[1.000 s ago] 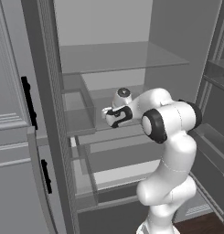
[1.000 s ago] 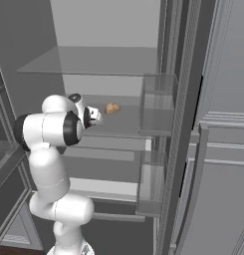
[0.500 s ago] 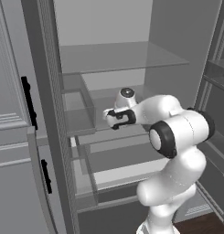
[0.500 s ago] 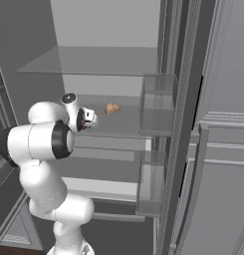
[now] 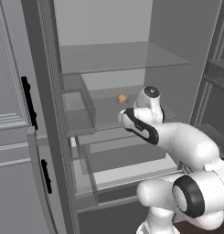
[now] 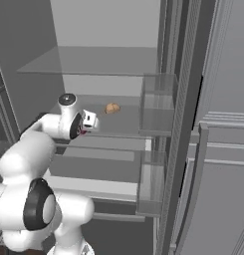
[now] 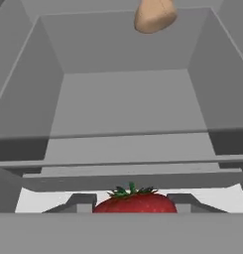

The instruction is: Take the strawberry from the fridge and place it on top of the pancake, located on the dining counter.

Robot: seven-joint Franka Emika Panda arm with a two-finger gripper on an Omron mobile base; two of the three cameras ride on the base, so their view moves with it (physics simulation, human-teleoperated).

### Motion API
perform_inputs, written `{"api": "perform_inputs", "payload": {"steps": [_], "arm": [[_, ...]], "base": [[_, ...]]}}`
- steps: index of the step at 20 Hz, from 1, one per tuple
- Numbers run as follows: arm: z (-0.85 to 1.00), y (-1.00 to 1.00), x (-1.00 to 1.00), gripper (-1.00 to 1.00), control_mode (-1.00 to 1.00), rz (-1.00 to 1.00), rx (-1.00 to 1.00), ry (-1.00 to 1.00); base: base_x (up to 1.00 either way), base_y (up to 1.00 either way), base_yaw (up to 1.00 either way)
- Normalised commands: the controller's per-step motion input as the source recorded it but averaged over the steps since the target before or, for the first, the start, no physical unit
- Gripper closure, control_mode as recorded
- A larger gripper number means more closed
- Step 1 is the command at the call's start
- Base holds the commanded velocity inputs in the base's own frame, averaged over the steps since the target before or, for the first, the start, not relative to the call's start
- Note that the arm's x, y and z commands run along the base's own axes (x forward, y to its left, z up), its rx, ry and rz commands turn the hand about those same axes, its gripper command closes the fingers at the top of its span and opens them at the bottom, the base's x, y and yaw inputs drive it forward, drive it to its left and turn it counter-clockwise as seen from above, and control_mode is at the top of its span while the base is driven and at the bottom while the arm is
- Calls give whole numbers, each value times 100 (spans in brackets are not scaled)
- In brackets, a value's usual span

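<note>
Strawberry (image 7: 135, 202) is sitting pinched between our gripper (image 7: 135, 204) tips in the hand view, green cap up, so we are holding it with the jaws drawn in narrow around it. In the right base view a speck of red is showing at the gripper (image 6: 85, 128) mouth, just in front of the fridge (image 6: 183, 99) shelf.

Compared with a second ago, we are pulling the hand back out of the fridge: the arm's elbow is swinging low and toward the cameras, and the gripper (image 5: 125, 117) is now hanging at the shelf's front lip rather than over it. We judge the pick done and the retreat under way.

Farther in, at 12 o'clock from the berry, a small tan lump (image 7: 153, 17) is resting on the glass shelf (image 5: 109, 107), well apart from us. Carrying to the pancake is not yet begun.
</note>
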Motion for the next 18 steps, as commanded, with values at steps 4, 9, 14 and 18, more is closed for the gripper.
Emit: {"api": "perform_inputs", "payload": {"steps": [4,9,14,18], "arm": [[86,-31,-100,100,-100,0,0,20],[20,-15,-90,100,-100,-3,-9,30],[5,0,-59,100,-100,-7,-24,6],[31,-4,-13,100,-100,-1,-1,6]], "base": [[0,0,0],[0,0,0],[0,0,0],[0,0,0]]}}
